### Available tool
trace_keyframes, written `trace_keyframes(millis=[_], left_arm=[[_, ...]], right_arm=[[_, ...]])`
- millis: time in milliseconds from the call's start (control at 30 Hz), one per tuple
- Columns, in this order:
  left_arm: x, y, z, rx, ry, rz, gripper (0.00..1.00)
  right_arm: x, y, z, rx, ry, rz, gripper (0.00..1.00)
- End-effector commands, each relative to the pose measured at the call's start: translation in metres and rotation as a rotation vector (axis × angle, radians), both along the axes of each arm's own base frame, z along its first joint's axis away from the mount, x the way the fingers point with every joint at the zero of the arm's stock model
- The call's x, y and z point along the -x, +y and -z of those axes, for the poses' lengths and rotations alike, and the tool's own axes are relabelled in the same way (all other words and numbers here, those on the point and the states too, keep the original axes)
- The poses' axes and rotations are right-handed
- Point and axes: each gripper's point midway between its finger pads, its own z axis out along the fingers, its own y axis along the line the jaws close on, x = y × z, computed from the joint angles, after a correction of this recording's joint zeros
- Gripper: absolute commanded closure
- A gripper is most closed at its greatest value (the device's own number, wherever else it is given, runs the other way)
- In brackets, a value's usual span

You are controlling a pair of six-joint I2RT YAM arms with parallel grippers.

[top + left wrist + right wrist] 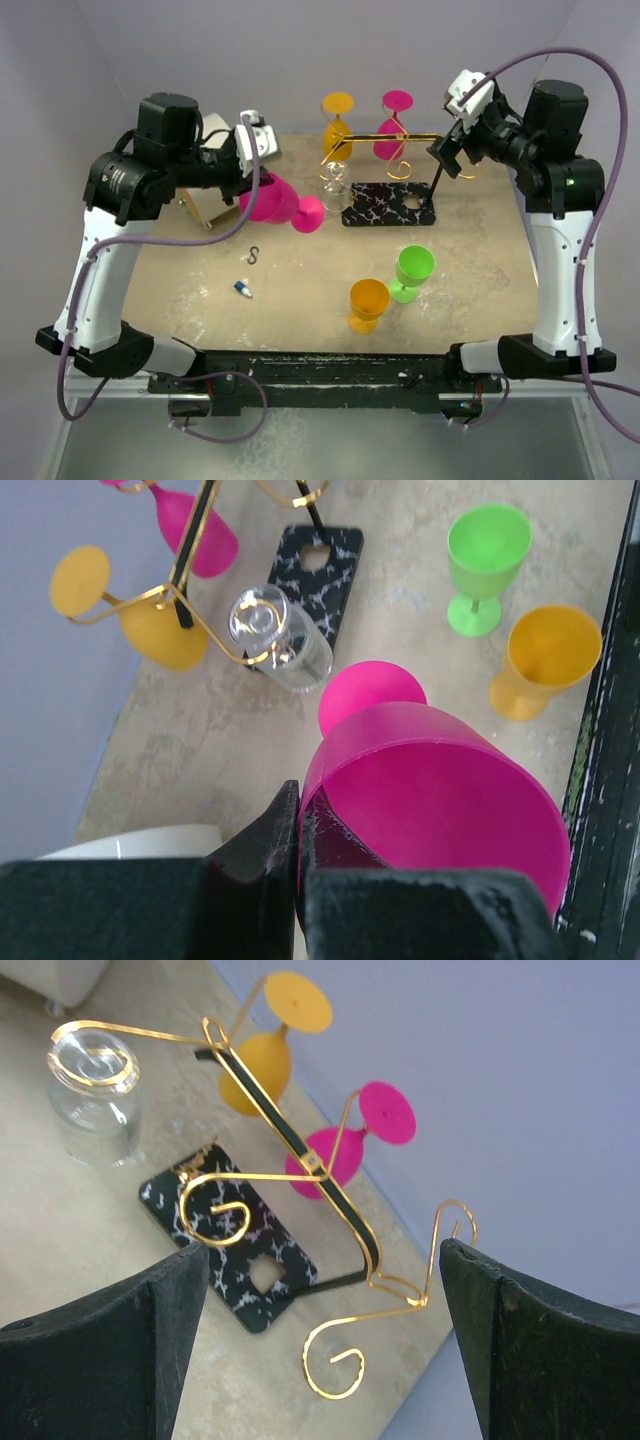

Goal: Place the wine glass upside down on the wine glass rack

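My left gripper (248, 186) is shut on the rim of a magenta wine glass (270, 200), which it holds tilted on its side above the table, left of the rack. In the left wrist view one finger (262, 832) sits outside the rim and the other inside the bowl (440, 800). The wine glass rack (392, 140) is gold wire on a black marbled base (395, 205). An orange glass (337, 122), a pink glass (394, 125) and a clear glass (335, 184) hang upside down on it. My right gripper (450, 150) is open and empty at the rack's right end (385, 1280).
A green glass (412, 270) and an orange glass (367, 303) stand upright at the front middle. A small S hook (255, 254) and a small blue and white piece (243, 289) lie front left. A pale box (205, 200) stands behind my left gripper.
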Motion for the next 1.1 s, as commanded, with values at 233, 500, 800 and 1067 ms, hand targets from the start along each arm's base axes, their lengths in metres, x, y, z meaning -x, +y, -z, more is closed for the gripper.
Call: trace_keyframes(millis=[233,500,800,1067], left_arm=[[-0.036,-0.029,-0.111,0.388,-0.11,-0.084,1.0],[-0.088,-0.049,-0.136,0.553,-0.074,-0.186,1.0],[-0.109,-0.065,-0.136,0.59,-0.062,-0.24,1.0],[-0.115,-0.079,-0.128,0.57,-0.08,-0.252,1.0]], right_arm=[[0.009,0.04,-0.057,-0.213,-0.043,-0.196,0.06],[-0.021,0.064,-0.06,-0.523,0.111,-0.205,0.11],[-0.054,0.075,-0.03,-0.779,0.306,-0.109,0.25],[-0.055,0.099,-0.007,-0.886,0.431,-0.138,0.4]])
